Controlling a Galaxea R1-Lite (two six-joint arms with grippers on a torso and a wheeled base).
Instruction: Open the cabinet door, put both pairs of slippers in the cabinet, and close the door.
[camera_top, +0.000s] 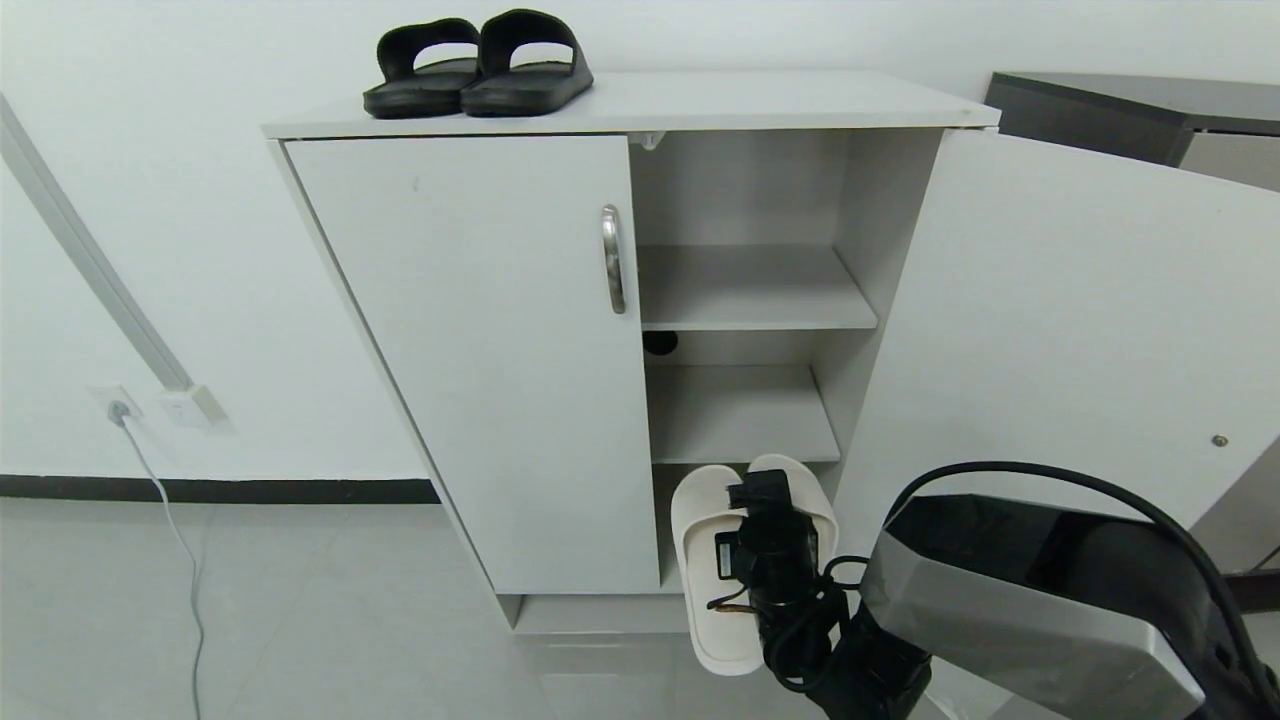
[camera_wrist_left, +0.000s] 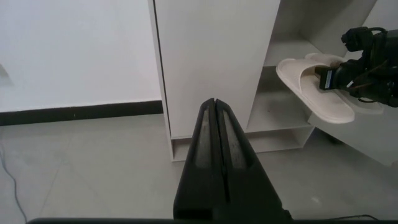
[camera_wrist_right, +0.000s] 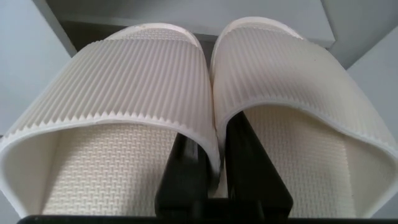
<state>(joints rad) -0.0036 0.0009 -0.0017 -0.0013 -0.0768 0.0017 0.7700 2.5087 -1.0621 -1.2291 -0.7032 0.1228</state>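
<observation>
Holding: our right gripper (camera_wrist_right: 214, 158) is clamped tight on the adjoining strap edges of a pair of cream ribbed-strap rubber slippers (camera_wrist_right: 143, 81), pinning the two side by side.
Slippers' place: we see them raised off the floor at the open right half of the white two-door cabinet (camera_top: 780, 100), toes pointing in, near the lower shelf (camera_top: 740, 415).
Right door (camera_top: 1060, 330): swung wide.
Left door (camera_top: 480, 360): closed, its metal bar handle (camera_top: 613, 258) at the inner edge.
Cabinet top: a pair of black rubber slide slippers (camera_top: 478, 68) sits towards the left end.
Left gripper (camera_wrist_left: 213, 109): fingers pressed together on nothing, above the grey tiled floor (camera_wrist_left: 93, 162) before the closed door.
</observation>
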